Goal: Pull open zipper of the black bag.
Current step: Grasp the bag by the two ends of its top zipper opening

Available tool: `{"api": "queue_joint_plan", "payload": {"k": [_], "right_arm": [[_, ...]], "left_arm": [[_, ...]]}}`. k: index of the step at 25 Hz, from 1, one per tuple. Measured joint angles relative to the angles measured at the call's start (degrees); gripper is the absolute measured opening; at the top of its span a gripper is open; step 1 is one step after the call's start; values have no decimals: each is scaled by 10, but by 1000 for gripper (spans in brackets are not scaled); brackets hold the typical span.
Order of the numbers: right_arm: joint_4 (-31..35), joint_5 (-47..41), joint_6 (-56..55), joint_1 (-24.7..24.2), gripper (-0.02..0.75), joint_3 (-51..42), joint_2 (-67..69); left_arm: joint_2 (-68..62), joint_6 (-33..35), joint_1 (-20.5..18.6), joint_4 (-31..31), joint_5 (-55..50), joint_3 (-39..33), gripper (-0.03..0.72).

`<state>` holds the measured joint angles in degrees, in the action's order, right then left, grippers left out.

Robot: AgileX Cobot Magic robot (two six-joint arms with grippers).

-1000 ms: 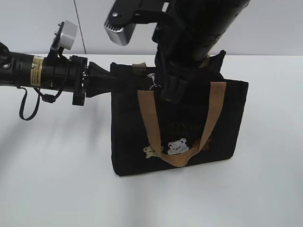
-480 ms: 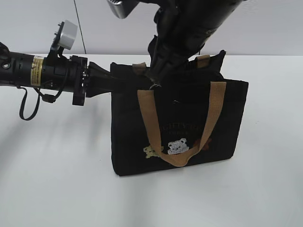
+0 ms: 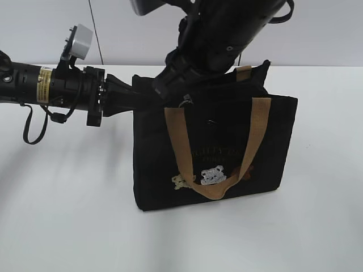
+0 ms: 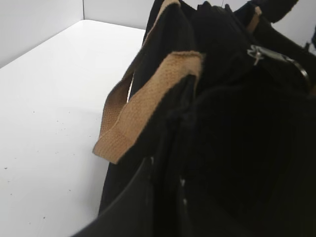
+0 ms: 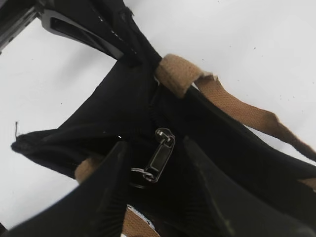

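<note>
Where the zipper (image 5: pixel 157 129) runs along the top of the black bag (image 3: pixel 227 170), we see its small silver pull tab (image 5: pixel 159 157) lying loose on the fabric, its oval ring at the lower end, near the bag's left top corner in the exterior view. Our right gripper (image 5: pixel 154 185) hovers just over that tab with its two black fingers (image 5: pixel 111 192) spread apart, one on each side of the tab and not pinching it. The bag stands upright on the white surface (image 3: pixel 68 226), with a tan webbing handle (image 3: pixel 212 187) looping down its front face over a white bear patch (image 3: pixel 213 175) and faint greenish lettering (image 3: pixel 218 153); a second tan handle (image 4: pixel 148 101) droops over the far side. Our left gripper (image 3: pixel 139 97) reaches in level from the left and meets the bag's upper left corner; its fingers look pressed together on the black fabric there, though dark cloth hides the tips in the wrist view.
</note>
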<state>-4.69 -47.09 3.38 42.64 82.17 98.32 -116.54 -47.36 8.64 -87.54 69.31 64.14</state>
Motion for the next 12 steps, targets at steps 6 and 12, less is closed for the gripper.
{"api": "queue_joint_plan", "payload": {"k": [6,12], "right_arm": [[2,0,-12,-3,263,0,14],[7,-1,-16,-17,248,0,27]], "left_arm": [[0,0,0,0,0,0,27],[0,0,0,0,-2,0,27]]}}
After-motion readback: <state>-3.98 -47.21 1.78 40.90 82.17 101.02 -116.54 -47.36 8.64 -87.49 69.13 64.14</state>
